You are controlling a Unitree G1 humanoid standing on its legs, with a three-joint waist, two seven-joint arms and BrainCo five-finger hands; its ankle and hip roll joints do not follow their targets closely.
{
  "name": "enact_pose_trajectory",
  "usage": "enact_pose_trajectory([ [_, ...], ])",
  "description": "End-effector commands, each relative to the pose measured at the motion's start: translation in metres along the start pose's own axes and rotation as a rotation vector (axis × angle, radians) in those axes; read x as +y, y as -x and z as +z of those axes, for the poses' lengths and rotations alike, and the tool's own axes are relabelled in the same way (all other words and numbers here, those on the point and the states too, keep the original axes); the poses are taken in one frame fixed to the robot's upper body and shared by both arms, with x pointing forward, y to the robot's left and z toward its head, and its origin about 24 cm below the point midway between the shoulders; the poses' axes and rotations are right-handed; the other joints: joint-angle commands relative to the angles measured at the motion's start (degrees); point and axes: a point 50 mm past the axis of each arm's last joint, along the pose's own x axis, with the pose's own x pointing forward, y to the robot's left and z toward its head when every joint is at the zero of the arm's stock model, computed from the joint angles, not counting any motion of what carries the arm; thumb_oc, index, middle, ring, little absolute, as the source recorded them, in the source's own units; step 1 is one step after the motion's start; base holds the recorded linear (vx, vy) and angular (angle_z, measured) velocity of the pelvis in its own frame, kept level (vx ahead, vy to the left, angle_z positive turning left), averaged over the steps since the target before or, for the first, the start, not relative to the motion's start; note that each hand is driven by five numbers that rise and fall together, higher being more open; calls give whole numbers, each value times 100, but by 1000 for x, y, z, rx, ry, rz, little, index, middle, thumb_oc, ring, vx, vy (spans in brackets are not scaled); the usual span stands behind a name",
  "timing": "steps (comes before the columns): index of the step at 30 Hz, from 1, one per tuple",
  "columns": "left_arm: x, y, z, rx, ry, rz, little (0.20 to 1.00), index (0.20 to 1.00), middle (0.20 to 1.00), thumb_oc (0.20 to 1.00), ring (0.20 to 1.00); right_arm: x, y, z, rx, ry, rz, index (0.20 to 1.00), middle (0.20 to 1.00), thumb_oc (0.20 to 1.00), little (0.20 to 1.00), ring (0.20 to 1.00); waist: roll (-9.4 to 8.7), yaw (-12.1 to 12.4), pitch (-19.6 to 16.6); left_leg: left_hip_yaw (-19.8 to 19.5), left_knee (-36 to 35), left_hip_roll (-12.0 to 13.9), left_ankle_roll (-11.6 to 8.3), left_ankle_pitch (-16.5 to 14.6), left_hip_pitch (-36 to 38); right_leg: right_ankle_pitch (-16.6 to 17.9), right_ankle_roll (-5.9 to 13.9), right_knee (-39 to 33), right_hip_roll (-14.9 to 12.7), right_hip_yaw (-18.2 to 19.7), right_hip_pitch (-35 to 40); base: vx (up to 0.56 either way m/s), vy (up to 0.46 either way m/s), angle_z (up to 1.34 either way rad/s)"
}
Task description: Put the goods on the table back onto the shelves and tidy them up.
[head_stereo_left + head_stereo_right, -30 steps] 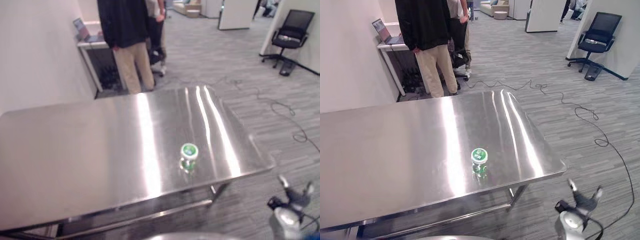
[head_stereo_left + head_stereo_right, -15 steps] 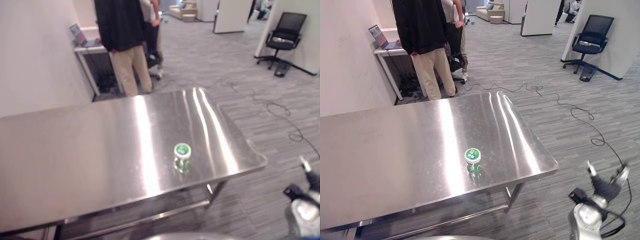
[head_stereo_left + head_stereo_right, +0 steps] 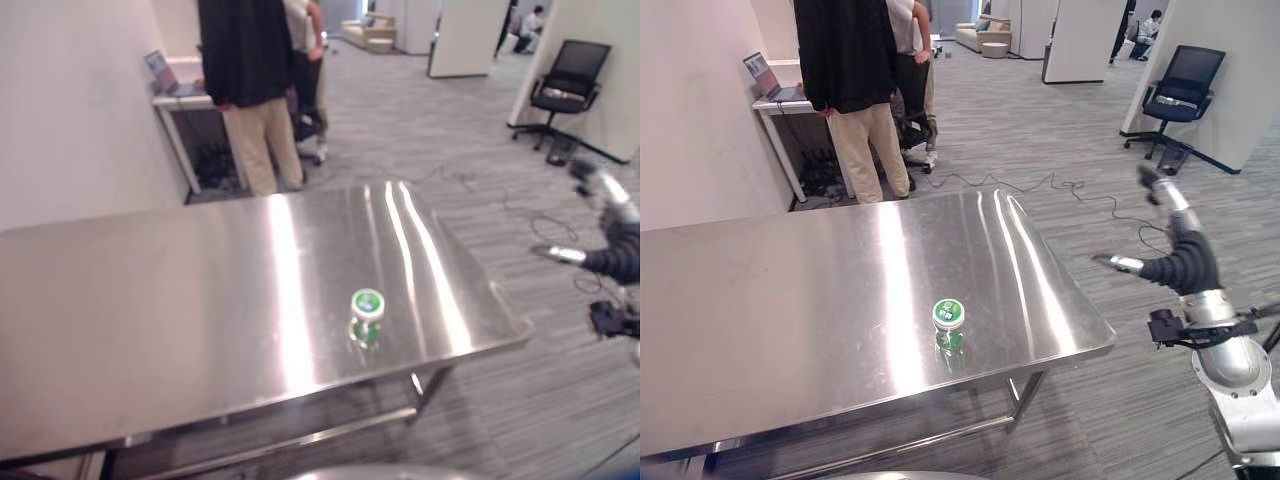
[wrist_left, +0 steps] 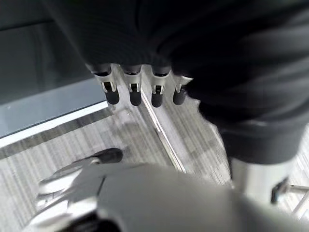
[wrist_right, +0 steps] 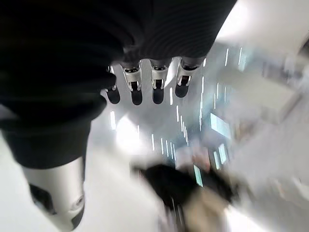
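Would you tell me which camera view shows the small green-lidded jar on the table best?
The right eye view: the green-lidded jar stands sharp and unobstructed on the steel table. The left eye view shows it blurrier. Neither wrist view lets me make it out.

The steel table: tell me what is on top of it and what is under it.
On the steel table stands one small green-lidded jar, upright. Under it, a lower crossbar and grey carpet show; the tabletop covers the rest.
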Motion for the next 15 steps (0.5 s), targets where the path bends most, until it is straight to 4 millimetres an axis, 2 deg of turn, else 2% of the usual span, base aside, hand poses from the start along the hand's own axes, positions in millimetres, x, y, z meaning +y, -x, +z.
enact_pose_trajectory([
  [1,-10,-5,23,-65,-94,-83,1000,1000,1000,1000,1000,4,-23,18,-99,-34,148,1000,1000,1000,1000,1000,-104,324,115,80,44,92,28,-244,19,86,381,113,-491,98,-74,-36,13,3],
  [2,-11,-5,24,-69,-104,-94,1000,1000,1000,1000,1000,10,-31,26,-124,-19,247,1000,1000,1000,1000,1000,-116,359,102,57,44,100,17,-228,4,86,379,112,-502,71,-58,-23,8,7],
  [5,-12,-5,23,-66,-104,-108,1000,1000,1000,1000,1000,16,-35,27,-117,16,333,1000,1000,1000,1000,1000,-112,396,69,15,44,105,3,-217,-17,69,384,113,-523,0,-24,-7,8,8],
  [10,-12,-5,23,-63,-84,-105,1000,1000,1000,1000,1000,23,-38,26,-120,5,371,1000,1000,1000,1000,1000,-115,419,59,-24,44,95,2,-213,-27,56,383,122,-536,-33,-2,0,5,10],
  [14,-13,-5,28,-81,-93,-108,1000,1000,1000,1000,1000,39,-43,16,-80,13,439,1000,1000,1000,1000,1000,-121,488,64,-69,44,84,1,-224,-37,27,379,130,-551,-93,26,-1,4,2],
  [15,-14,-6,31,-91,-105,-111,1000,1000,1000,1000,1000,46,-47,8,-53,38,450,1000,1000,1000,1000,1000,-121,517,70,-90,44,83,4,-229,-38,23,380,127,-557,-111,39,-1,13,7],
])
